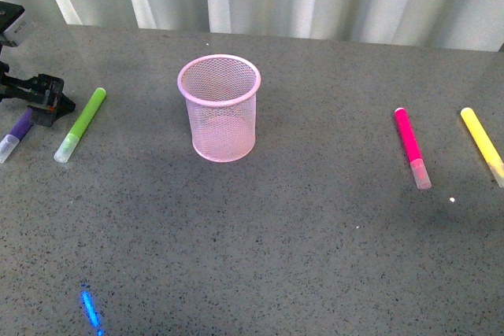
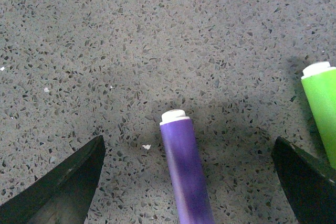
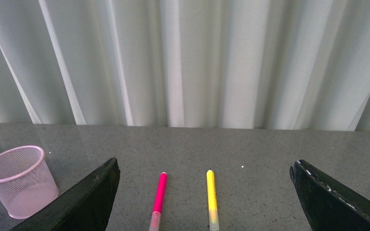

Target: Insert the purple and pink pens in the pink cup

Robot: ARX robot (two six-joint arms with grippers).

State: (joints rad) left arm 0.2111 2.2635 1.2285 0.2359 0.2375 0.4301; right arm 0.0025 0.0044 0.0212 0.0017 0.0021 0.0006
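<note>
The pink cup (image 1: 219,108) stands upright and empty on the grey table, left of the middle. The purple pen (image 1: 17,133) lies at the far left, its upper end hidden under my left gripper (image 1: 49,106). In the left wrist view the purple pen (image 2: 186,174) lies between the wide-open jaws of the left gripper (image 2: 189,141), touching neither. The pink pen (image 1: 411,145) lies on the right. My right gripper (image 3: 204,164) is open and empty, raised in front of the pink pen (image 3: 159,195), with the cup (image 3: 19,180) off to one side.
A lime-green marker (image 1: 81,123) lies just right of the purple pen and close to one left finger (image 2: 323,103). A yellow marker (image 1: 482,143) lies right of the pink pen (image 3: 212,197). White curtains hang behind the table's far edge.
</note>
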